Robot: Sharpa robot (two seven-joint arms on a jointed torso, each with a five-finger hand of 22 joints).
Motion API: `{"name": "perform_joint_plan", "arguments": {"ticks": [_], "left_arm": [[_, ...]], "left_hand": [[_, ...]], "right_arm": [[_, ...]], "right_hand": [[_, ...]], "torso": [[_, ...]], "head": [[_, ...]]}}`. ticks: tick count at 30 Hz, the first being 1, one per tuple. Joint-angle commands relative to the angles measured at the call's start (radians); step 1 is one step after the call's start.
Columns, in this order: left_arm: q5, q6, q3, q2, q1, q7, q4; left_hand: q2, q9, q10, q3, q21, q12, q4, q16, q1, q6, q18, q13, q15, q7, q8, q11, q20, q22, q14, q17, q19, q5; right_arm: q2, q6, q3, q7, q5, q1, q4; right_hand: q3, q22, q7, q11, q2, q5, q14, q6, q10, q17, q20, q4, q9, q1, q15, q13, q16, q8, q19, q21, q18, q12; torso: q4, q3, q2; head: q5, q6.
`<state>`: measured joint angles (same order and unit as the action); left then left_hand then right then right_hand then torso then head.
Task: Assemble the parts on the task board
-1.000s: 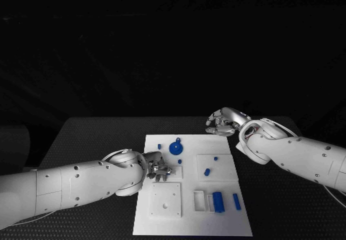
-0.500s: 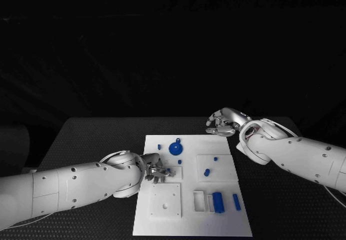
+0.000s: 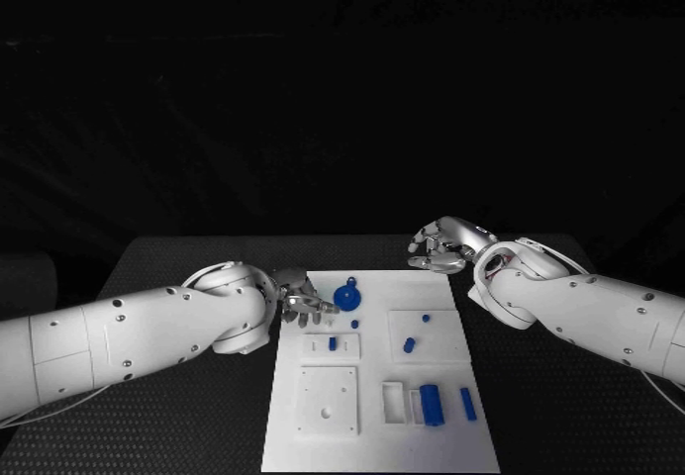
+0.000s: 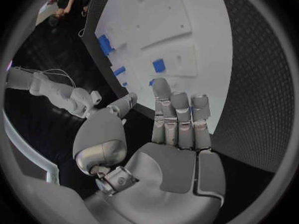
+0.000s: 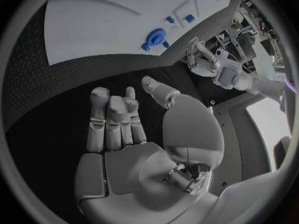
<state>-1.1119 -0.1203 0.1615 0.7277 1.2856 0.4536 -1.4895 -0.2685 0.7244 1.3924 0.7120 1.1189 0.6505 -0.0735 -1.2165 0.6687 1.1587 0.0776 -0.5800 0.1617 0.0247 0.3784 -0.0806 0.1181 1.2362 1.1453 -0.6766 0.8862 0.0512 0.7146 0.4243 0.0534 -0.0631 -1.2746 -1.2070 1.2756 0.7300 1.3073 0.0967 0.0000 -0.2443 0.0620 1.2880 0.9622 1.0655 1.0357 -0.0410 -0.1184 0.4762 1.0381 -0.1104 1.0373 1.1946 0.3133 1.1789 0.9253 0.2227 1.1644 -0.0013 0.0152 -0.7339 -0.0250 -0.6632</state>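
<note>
The white task board (image 3: 378, 435) lies in the middle of the black table. My left hand (image 3: 303, 305) hovers at the board's left edge, beside the blue round disc (image 3: 348, 293); its fingers (image 4: 179, 119) are stretched out and hold nothing. A small blue part (image 3: 333, 343) stands in the little white plate near that hand. My right hand (image 3: 440, 247) hangs over the table just beyond the board's far right corner, fingers (image 5: 112, 119) apart and empty. The board (image 5: 118, 22) and the disc (image 5: 154, 36) lie ahead of that palm.
More blue parts rest on the board: a peg (image 3: 355, 321), two small pieces (image 3: 426, 317) (image 3: 409, 342) on the right plate, and two bars (image 3: 432, 401) (image 3: 468, 400) by a white frame (image 3: 394, 396). A white square plate with a hole (image 3: 329, 396) sits front left.
My left hand has let go of the small blue part, which now stands in the little white plate, and has moved forward toward the blue disc. The right hand has hardly moved.
</note>
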Motion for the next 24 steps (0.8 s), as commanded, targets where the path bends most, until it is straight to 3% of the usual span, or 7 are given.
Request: {"name": "perform_joint_plan", "arguments": {"ticks": [1, 5, 7, 17, 24], "left_arm": [[0.076, 0.096, 0.000, -0.005, 0.029, 0.011, 0.032], [0.083, 0.143, 0.000, -0.029, 0.052, 0.013, 0.095], [0.084, 0.161, 0.000, -0.046, 0.054, 0.012, 0.135], [0.071, 0.221, -0.001, -0.128, 0.055, 0.009, 0.307], [0.062, 0.253, -0.001, -0.181, 0.054, 0.003, 0.390]], "left_hand": [[0.030, -0.003, -0.014, -0.007, -0.006, -0.009, 0.008, 0.008, 0.034, -0.021, -0.009, 0.003, -0.003, 0.006, -0.014, 0.005, 0.128, -0.004, -0.015, 0.004, -0.015, -0.002], [0.101, -0.014, -0.045, -0.044, -0.019, -0.020, 0.067, 0.023, 0.084, -0.058, -0.015, 0.009, -0.016, 0.021, -0.035, 0.019, 0.120, -0.012, -0.042, 0.014, -0.047, 0.005], [0.120, -0.025, -0.060, -0.048, -0.025, -0.023, 0.092, 0.029, 0.107, -0.086, -0.019, 0.013, -0.024, 0.031, -0.053, 0.029, 0.115, -0.018, -0.054, 0.020, -0.059, 0.022], [0.119, -0.047, -0.088, -0.061, -0.037, -0.028, 0.096, 0.039, 0.103, -0.123, -0.024, 0.020, -0.038, 0.047, -0.075, 0.044, 0.102, -0.030, -0.077, 0.031, -0.079, 0.013], [0.111, -0.062, -0.114, -0.066, -0.046, -0.034, 0.085, 0.048, 0.096, -0.167, -0.026, 0.025, -0.049, 0.063, -0.096, 0.059, 0.092, -0.037, -0.097, 0.039, -0.096, 0.007]], "right_arm": [[0.000, -0.011, 0.000, 0.007, 0.002, 0.000, -0.004], [-0.002, -0.011, 0.000, 0.007, 0.002, 0.000, -0.007], [-0.003, -0.011, 0.000, 0.007, 0.003, 0.000, -0.007], [-0.005, -0.011, 0.000, 0.007, 0.003, 0.000, -0.006], [-0.006, -0.006, 0.000, 0.009, 0.003, 0.000, -0.006]], "right_hand": [[0.000, 0.009, 0.016, 0.000, -0.007, 0.007, -0.007, 0.007, -0.010, -0.002, -0.001, 0.004, -0.002, -0.003, 0.002, -0.002, -0.003, -0.003, -0.006, -0.005, 0.039, -0.006], [0.000, 0.009, 0.016, 0.000, -0.008, 0.007, -0.007, 0.007, -0.010, -0.002, -0.001, 0.004, -0.002, -0.003, 0.002, -0.002, -0.003, -0.003, -0.006, -0.005, 0.039, -0.006], [0.000, 0.009, 0.016, 0.000, -0.008, 0.007, -0.007, 0.007, -0.010, -0.002, -0.001, 0.004, -0.002, -0.003, 0.002, -0.002, -0.003, -0.003, -0.006, -0.005, 0.039, -0.006], [0.000, 0.009, 0.016, 0.001, -0.008, 0.008, -0.007, 0.006, -0.010, -0.002, -0.001, 0.004, -0.002, -0.004, 0.002, -0.002, -0.004, -0.004, -0.006, -0.005, 0.039, -0.006], [-0.001, 0.010, 0.017, 0.001, -0.009, 0.009, -0.007, 0.004, -0.010, -0.002, -0.001, 0.005, -0.003, -0.005, 0.003, -0.002, -0.004, -0.005, -0.006, -0.005, 0.039, -0.006]], "torso": [[0.0010, 0.0003, 0.000], [0.0009, 0.0004, 0.000], [0.0002, 0.0000, -0.001], [-0.0014, 0.0001, -0.003], [-0.0020, -0.0008, -0.004]], "head": [[-0.003, 0.006], [-0.005, 0.011], [-0.005, 0.014], [-0.006, 0.016], [-0.004, 0.015]]}}
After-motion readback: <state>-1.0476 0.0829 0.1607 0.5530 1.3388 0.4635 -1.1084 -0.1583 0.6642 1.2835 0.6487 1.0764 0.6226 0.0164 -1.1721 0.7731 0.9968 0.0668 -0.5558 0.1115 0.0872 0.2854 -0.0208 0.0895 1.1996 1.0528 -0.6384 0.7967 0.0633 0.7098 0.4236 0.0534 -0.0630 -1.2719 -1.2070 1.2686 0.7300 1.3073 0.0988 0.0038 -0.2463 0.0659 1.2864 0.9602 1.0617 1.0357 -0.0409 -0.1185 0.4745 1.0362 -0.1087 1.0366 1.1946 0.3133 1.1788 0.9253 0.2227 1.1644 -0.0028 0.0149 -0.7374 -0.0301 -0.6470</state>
